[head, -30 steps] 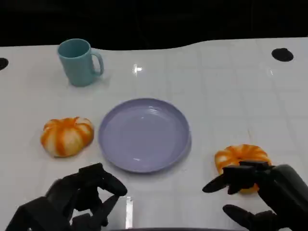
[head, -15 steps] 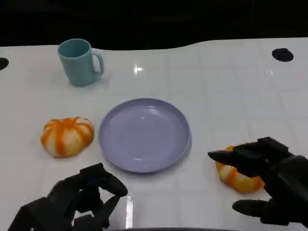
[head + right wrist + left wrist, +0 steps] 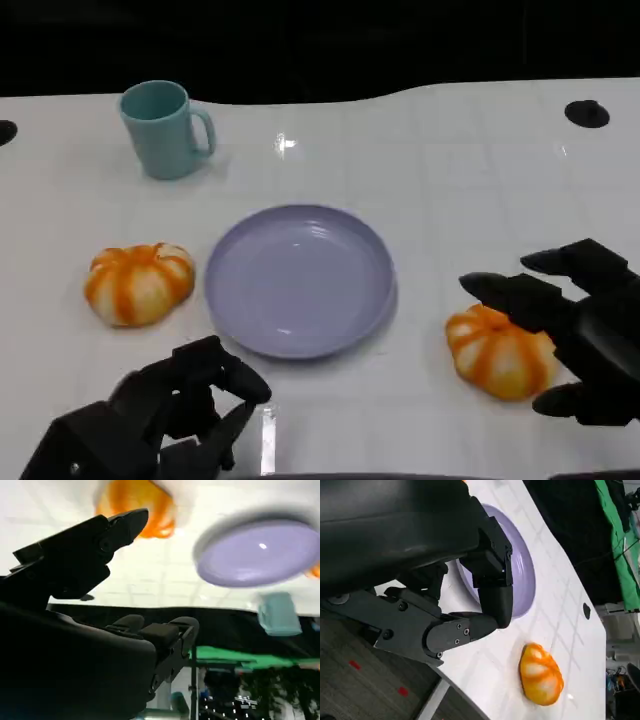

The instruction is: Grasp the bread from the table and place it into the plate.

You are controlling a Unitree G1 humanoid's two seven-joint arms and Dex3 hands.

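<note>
right hand (image 3: 575,335) drawn rightward (fingers spread), bread (image 3: 499,350) uncovered

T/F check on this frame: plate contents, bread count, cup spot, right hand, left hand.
1. The plate holds a bread. False: nothing lies in it.
2. Two breads lie on the table, the left bread and the right bread, on either side of the plate. True.
3. The cup stands in the plate. False: it stands on the table beyond it.
4. The right hand is open near the right bread. True.
5. The left hand holds the left bread. False: it holds nothing.
</note>
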